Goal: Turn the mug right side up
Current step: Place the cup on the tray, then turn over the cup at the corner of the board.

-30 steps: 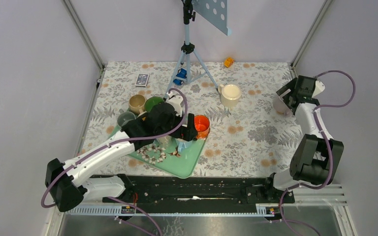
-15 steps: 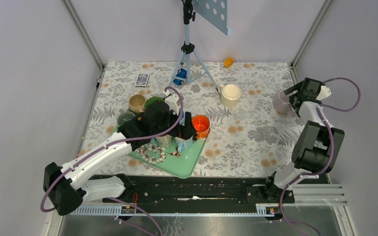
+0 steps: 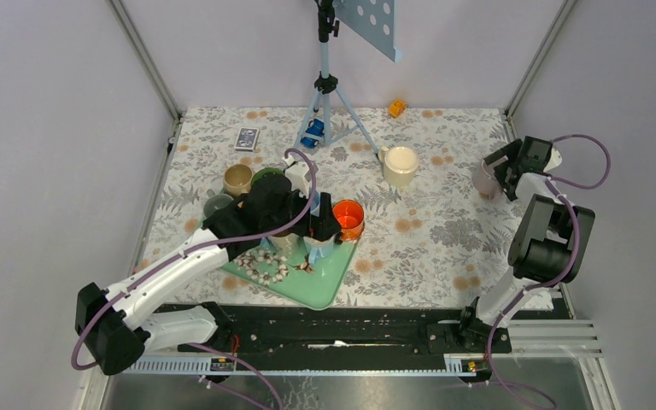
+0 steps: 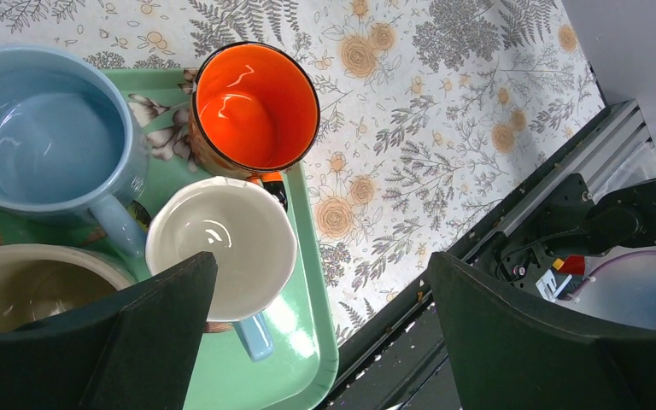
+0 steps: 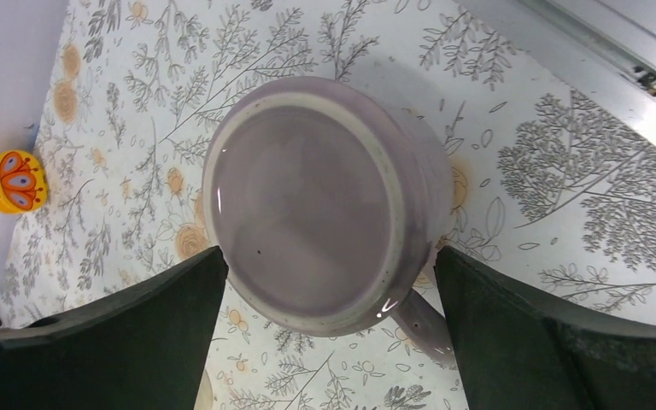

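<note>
Lavender ceramic mug (image 5: 325,205) stands base-up at the far right; your right gripper (image 5: 326,256) hangs wide open above it, so the whole flip remains.

The mug (image 5: 307,205) looks like glazed ceramic: its lilac base is smooth and softly glossy, with 1 small glint at 5 o'clock on the rim. The orange mug (image 4: 252,107) is glossiest, with bright glints inside. The white mug (image 4: 222,243) at its 6 o'clock shines too, the blue mug (image 4: 43,137) less. The tray (image 4: 307,316) looks like smooth, shiny plastic. The printed cover (image 4: 444,102) is matt. The rail (image 5: 598,51) is dull grey metal.
</note>
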Robot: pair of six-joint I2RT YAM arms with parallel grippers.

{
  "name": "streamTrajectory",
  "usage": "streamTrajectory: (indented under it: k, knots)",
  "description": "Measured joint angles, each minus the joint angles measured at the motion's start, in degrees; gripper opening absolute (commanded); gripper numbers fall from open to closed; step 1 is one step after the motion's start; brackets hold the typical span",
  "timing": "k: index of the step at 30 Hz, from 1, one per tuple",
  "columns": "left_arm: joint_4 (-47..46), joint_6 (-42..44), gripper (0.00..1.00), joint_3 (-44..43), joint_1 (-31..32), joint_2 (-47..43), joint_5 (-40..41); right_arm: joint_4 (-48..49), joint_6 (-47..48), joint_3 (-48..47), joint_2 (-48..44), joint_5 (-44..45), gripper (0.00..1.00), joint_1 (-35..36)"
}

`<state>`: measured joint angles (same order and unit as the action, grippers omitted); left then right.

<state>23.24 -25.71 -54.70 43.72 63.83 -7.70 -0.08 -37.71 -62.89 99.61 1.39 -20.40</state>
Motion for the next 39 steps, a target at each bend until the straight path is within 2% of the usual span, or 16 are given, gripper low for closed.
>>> streamTrajectory:
  k: [7, 16, 32, 39]
  knots:
    - [-0.48, -0.02, 0.99, 0.02, -0.7, 0.02, -1.09, -1.01, 0.79, -2.95, 2.71, -3.98, 1.0, 0.04]
    - [-0.68, -0.02, 0.99, 0.02, -1.27, 0.13, -1.62, -3.61, 1.22, -4.48, 3.76, -4.09, 1.0, 1.33]
    - [-0.94, -0.28, 0.99, 0.55, -2.95, 1.18, -3.41, -5.01, 1.95, -4.61, 3.45, -4.98, 1.0, 10.99]
    - [-1.11, -0.7, 0.99, 0.57, -3.37, 1.2, -4.17, -6.6, 4.94, -3.45, -0.11, -4.81, 1.0, 15.21]
